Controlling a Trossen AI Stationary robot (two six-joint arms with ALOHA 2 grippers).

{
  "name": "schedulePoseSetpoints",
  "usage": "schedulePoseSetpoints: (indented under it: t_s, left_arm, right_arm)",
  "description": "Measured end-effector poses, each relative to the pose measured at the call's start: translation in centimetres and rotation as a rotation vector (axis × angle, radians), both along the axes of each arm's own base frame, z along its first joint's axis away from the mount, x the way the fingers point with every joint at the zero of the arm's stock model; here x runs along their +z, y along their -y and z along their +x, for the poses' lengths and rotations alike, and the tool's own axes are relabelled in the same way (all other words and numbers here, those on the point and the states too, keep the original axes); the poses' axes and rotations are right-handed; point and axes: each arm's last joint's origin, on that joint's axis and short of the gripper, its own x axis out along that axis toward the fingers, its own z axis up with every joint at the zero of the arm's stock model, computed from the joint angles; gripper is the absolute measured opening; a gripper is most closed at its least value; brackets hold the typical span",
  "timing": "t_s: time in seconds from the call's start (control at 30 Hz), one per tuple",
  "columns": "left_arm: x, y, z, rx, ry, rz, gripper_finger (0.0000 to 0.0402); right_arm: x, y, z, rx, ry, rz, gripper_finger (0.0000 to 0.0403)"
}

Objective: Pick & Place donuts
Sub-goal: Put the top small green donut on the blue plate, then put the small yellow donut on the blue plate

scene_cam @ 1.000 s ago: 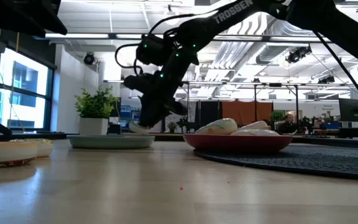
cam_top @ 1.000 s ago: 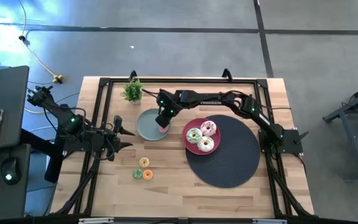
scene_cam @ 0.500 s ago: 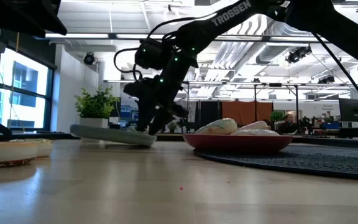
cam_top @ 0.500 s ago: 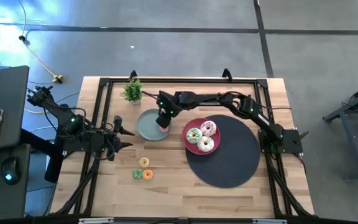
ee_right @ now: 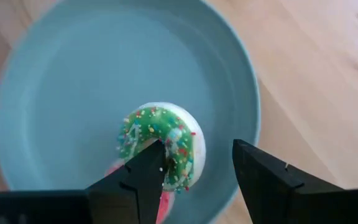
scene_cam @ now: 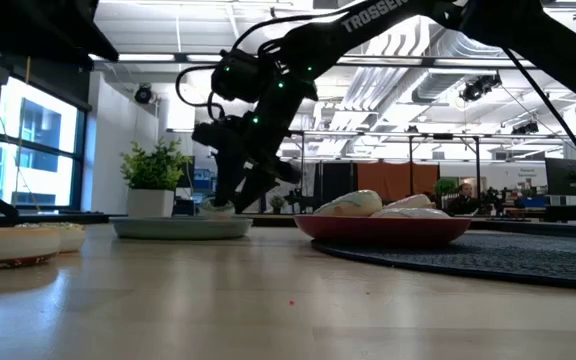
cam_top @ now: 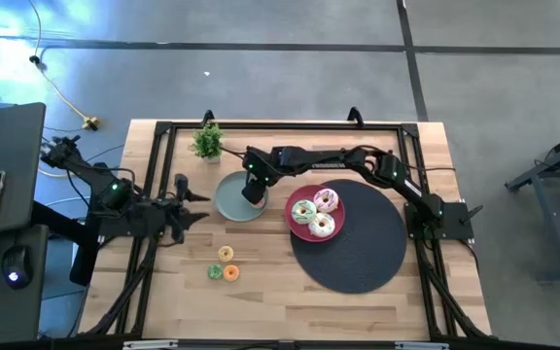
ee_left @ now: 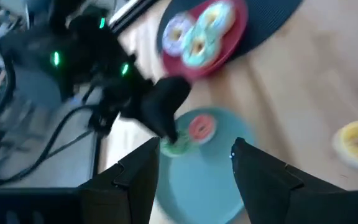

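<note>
Right end effector (cam_top: 252,191) is hanging over the grey-green plate (cam_top: 224,202) with its fingers spread apart, not pinching anything. Right under it, a tiny green donut (ee_right: 159,145) leans on a tiny pink donut (ee_left: 200,127), both on that plate.

The three bigger donuts (cam_top: 315,213) sit on the red plate (cam_top: 294,221), which lies on the edge of the dark round mat (cam_top: 367,253). Tiny yellow and orange donuts (cam_top: 226,255), plus another small green one, are on the bare worktop (cam_top: 261,292) nearer the front.

Left end effector (cam_top: 181,202) is moving, off to the left side, fingers apart and empty. Small potted plant (cam_top: 208,141) at the back.
</note>
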Motion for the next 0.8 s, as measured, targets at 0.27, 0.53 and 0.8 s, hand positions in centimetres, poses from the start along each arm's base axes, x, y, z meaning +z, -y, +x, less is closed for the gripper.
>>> schedulePoseSetpoints:
  t_s: [0.27, 0.53, 0.8]
  left_arm:
    - [-3.4, -3.5, 3.3, 0.045, 0.063, -0.181, 0.0061]
    - [-4.0, -6.6, 3.4, 0.081, 0.033, -0.198, 0.0022]
    - [-1.9, -4.2, 2.0, -0.260, 0.094, -0.188, 0.0003]
  right_arm:
    - [0.1, 0.2, 0.0, -0.010, 0.018, 0.068, 0.0174]
    - [0.3, 0.1, -0.1, 0.005, 0.012, 0.059, 0.0159]
    - [6.1, -2.4, -1.3, 0.171, 0.085, -0.036, 0.0169]
